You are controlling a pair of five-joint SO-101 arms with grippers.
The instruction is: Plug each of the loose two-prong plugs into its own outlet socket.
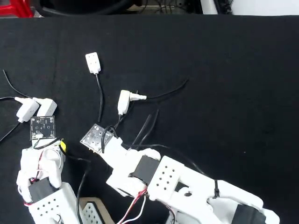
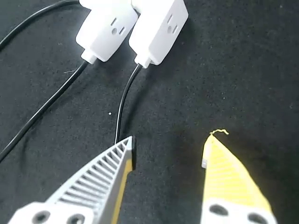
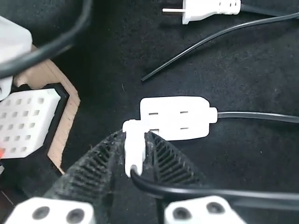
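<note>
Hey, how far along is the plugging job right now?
Done: plugs are seated in the two blocks at the left and in the one near the middle. In hand: the right end effector is shut on a white plug touching the outlet block; its prongs are hidden. Remaining: a second plug lies loose with bare prongs.

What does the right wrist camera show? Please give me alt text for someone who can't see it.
The right gripper is shut on a white plug, whose end touches a white outlet block on black cloth. A second plug lies loose beyond it, two prongs bare.
</note>
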